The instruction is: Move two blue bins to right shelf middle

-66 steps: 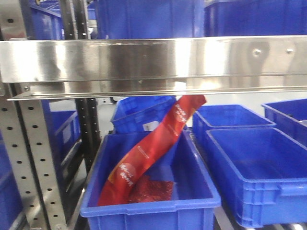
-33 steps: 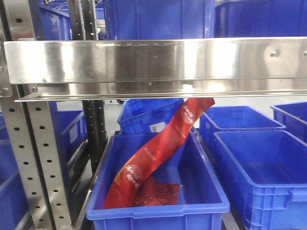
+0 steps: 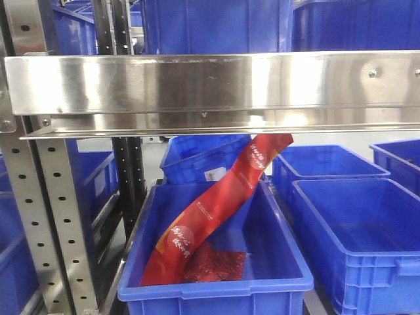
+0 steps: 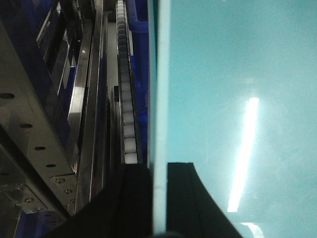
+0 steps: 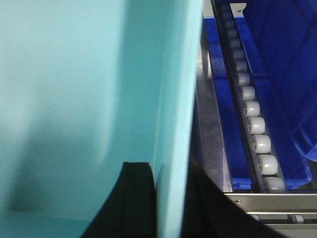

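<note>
- Pale aqua bin (image 4: 233, 99): it fills most of both wrist views, held up between the two arms beside the racking; the front view does not show it at all, so how high it sits against the shelf cannot be told.
- Steel shelf beam (image 3: 210, 82): it spans the front view, with royal-blue bins (image 3: 216, 262) below it, one of them holding a red packet (image 3: 210, 210). The carried bin's bottom edge should probably pass over such a beam before it goes in.
- Roller tracks (image 5: 252, 124): these run alongside the bin's wall in both wrist views. Setting the bin square to them looks wise, so it rolls in without jamming.
- Left gripper (image 4: 158, 198): its dark fingers pinch the bin's thin wall, one each side.
- Right gripper (image 5: 168, 198): it grips the opposite wall the same way. Both arms had best travel level and at one pace, or the wall may twist out of the pinch.
</note>
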